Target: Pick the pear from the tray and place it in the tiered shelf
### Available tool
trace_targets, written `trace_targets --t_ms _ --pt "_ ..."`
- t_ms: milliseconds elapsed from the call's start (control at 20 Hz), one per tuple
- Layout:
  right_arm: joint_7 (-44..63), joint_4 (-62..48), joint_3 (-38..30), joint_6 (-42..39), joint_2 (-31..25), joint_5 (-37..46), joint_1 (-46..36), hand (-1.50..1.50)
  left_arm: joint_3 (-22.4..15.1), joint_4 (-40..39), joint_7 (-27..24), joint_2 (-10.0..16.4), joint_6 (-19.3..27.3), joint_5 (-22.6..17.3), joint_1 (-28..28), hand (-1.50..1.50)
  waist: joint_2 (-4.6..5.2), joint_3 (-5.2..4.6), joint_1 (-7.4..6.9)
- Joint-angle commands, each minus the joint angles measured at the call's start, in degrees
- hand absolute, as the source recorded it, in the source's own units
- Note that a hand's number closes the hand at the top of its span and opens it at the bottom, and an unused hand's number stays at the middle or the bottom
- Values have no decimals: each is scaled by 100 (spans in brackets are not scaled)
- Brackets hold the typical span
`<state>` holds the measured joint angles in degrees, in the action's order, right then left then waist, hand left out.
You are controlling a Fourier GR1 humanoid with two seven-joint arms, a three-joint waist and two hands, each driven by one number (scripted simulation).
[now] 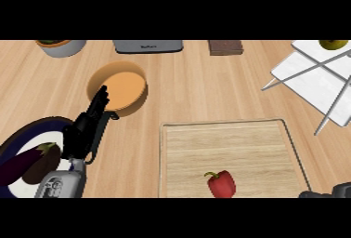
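Pear (pixel 334 44), yellow-green, lies on the upper tier of the white tiered shelf (pixel 308 86), far up and to the right of the wooden tray (pixel 233 148). Only its lower part shows at the view's upper edge, so its long axis and the way it points cannot be told. The shelf's grey rods cross just below it, toward the tray.

On the tray itself, near its lower edge, lies a red bell pepper (pixel 221 184), its green stem toward the upper left. Nothing stands between the tray and the shelf but bare table (pixel 205 88).

Up and left of the tray sits an orange bowl (pixel 123 89). Further up from the tray, along the table's far edge, stand a grey pot with a plant (pixel 61 46), a grey appliance (pixel 148 45) and a brown block (pixel 225 47). Left of the tray lies a dark-rimmed plate (pixel 21 139) bearing an eggplant (pixel 31 162).

The left hand (pixel 86 132) shows left of the tray, above the plate's right rim, its fingers straight and close together, holding nothing, their tips at the bowl's left rim. Of the right hand (pixel 329 191) only a dark part shows beside the tray's lower right corner; whether it is spread or curled cannot be told.
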<state>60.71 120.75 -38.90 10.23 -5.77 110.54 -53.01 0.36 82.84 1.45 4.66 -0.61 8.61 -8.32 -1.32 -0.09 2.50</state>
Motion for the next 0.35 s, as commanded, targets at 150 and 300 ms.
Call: trace_targets --t_ms 150,300 --pt "-208 2487 377 -2686 564 241 496 -150 44 23 -168 33 -44 -52 116 0 10 -6 -21" --pt "-265 3294 643 -3359 565 178 604 -150 124 -65 141 149 -105 -70 -75 0 -29 -8 71"
